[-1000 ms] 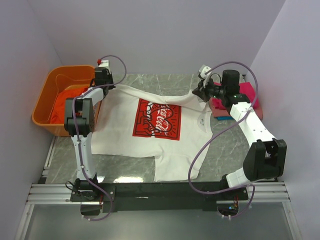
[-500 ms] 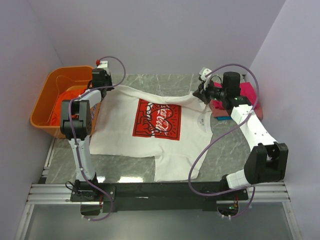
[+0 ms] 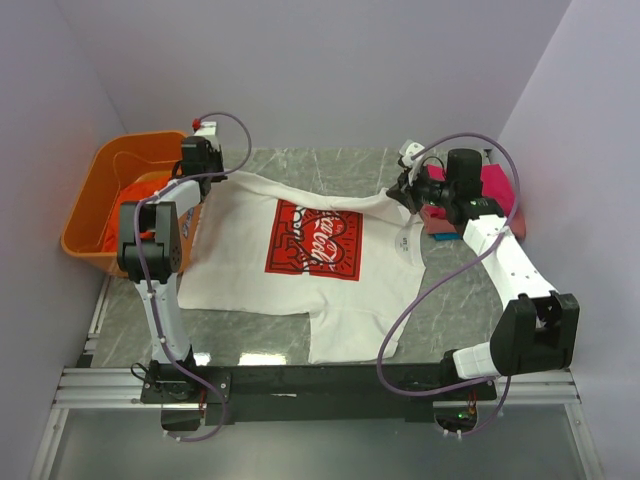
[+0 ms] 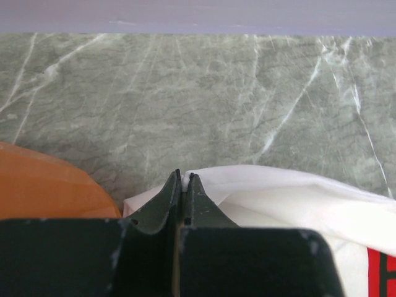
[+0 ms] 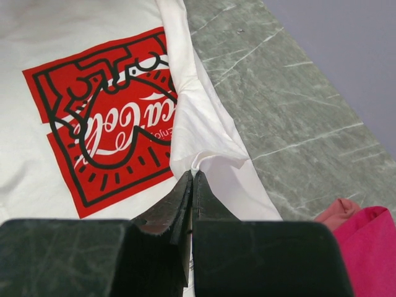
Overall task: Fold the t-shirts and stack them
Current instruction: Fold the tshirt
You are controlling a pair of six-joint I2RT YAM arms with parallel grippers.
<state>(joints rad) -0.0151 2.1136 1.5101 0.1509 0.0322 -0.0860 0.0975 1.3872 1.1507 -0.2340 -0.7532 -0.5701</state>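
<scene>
A white t-shirt (image 3: 300, 270) with a red rectangular print lies spread on the marble table. My left gripper (image 3: 213, 176) is shut on its far left corner (image 4: 204, 179), pinching white cloth between the jaws. At the far right edge of the shirt my right gripper (image 3: 398, 190) is shut on a fold of white cloth (image 5: 210, 148), with the red print (image 5: 105, 136) to its left. An orange-red shirt (image 3: 130, 205) lies in the basket. Magenta and pink shirts (image 3: 480, 205) lie stacked at the right, with a blue one under them.
An orange plastic basket (image 3: 90, 190) stands at the table's left edge, close to my left arm; its rim (image 4: 43, 185) shows beside the left jaws. The purple back wall (image 3: 320, 80) lies just beyond both grippers. Bare marble (image 3: 470, 290) shows right of the shirt.
Both grippers have shifted slightly toward the front and outward with the shirt's far edge held, drawing that edge a little tauter. The shirt's body has barely moved.
</scene>
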